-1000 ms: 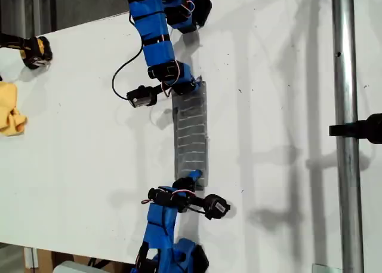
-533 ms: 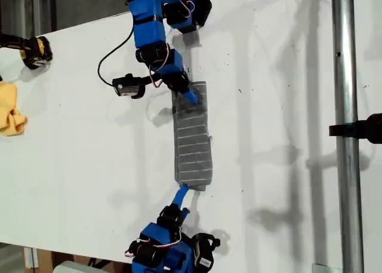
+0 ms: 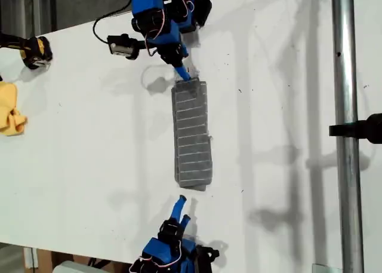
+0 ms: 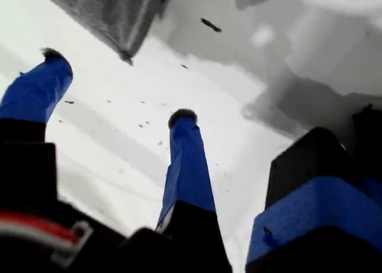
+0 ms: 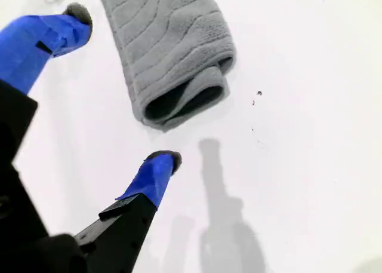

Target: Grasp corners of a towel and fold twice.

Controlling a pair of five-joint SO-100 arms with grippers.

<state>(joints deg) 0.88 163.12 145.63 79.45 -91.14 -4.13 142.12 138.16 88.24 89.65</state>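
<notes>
White table (image 3: 89, 135) fills the whole exterior view, with a metal pole (image 3: 345, 135) running down that view's right side and a small yellow cloth (image 3: 11, 109) off at its left edge, nowhere near the action. The towel (image 3: 192, 135) lies flat mid-table, already down to a long narrow strip, and its long axis runs top to bottom in the exterior view, so each arm faces one short end. My second pincer (image 3: 182, 74) is the one at the top of the exterior view. It's wide open and holding nothing, tips right at the towel's near end. In the second wrist view that end (image 5: 173, 46) shows the stacked layers curling over, sitting well below the open pincer (image 5: 120, 86). My first pincer (image 3: 184, 208) is at the bottom of the exterior view, also spread open and empty, with a clear strip of bare table between it and the towel's other end. Its wrist view only catches one towel corner (image 4: 107, 10) out past the pincer (image 4: 117, 85). So the second arm is clearly closer. My guess is the folding is basically done. If another fold is wanted, it'd have to go end to end along that long axis.
</notes>
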